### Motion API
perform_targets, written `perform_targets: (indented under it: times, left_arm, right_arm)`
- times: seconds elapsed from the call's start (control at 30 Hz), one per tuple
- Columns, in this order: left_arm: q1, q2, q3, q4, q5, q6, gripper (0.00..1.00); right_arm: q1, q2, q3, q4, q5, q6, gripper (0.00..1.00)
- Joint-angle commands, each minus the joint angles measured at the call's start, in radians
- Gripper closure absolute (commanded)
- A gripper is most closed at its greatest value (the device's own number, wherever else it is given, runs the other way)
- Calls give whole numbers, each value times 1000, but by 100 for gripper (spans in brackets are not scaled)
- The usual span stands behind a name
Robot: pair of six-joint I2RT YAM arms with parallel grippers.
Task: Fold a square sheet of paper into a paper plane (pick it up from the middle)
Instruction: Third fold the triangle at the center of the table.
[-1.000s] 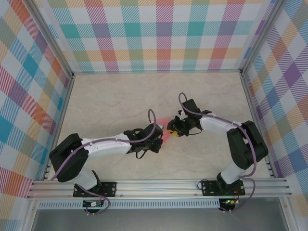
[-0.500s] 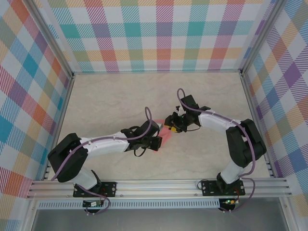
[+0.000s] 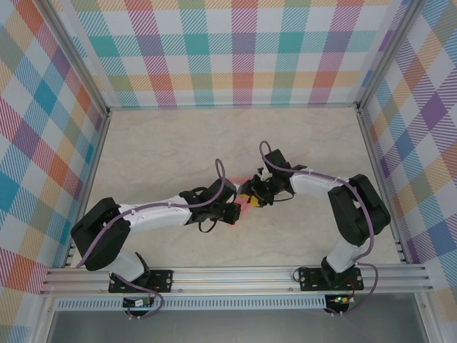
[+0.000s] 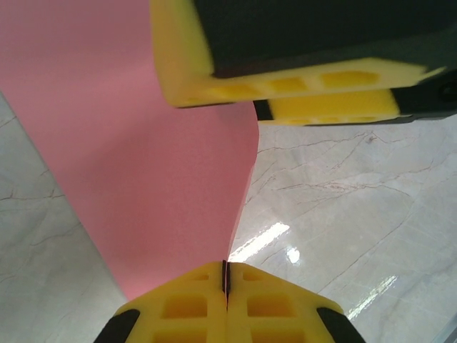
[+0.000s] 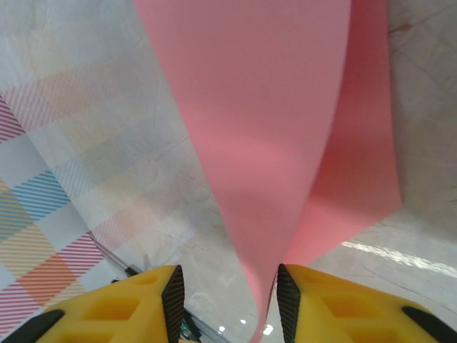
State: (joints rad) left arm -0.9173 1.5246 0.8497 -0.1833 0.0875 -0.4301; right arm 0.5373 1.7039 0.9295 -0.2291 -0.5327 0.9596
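Observation:
The salmon-pink sheet of paper (image 3: 251, 206) is held off the table between the two arms, at mid-table. My left gripper (image 4: 226, 275) is shut on its lower edge, and the paper (image 4: 143, 157) rises from the jaws as a curved sheet. My right gripper (image 5: 230, 300) is open around the paper (image 5: 264, 121). Two pink layers pass between its fingers, next to the right pad (image 5: 287, 304). The right gripper's yellow fingers (image 4: 285, 78) sit over the paper's top in the left wrist view. I cannot tell whether it has a paper plane's shape.
The marble tabletop (image 3: 164, 150) lies bare around the arms. Checked walls (image 3: 235, 50) with metal frame rails close the table on three sides. The left gripper (image 3: 233, 211) and right gripper (image 3: 248, 195) nearly touch.
The right gripper has moved left and nearer, closing on the left gripper, and its jaws have widened. The left arm has barely moved, still shut on the paper.

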Motion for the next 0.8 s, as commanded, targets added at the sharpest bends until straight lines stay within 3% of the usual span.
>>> perform_targets:
  times: [0.0,0.4,0.77]
  left_arm:
    - [13,-8,33,-27,16,-1,91]
    - [13,-43,25,-20,-10,-12,77]
    - [12,-50,20,-9,11,-10,71]
  right_arm:
    - [9,23,20,28,-36,45,60]
    - [9,28,14,10,-20,44,62]
    - [9,30,19,0,-20,36,63]
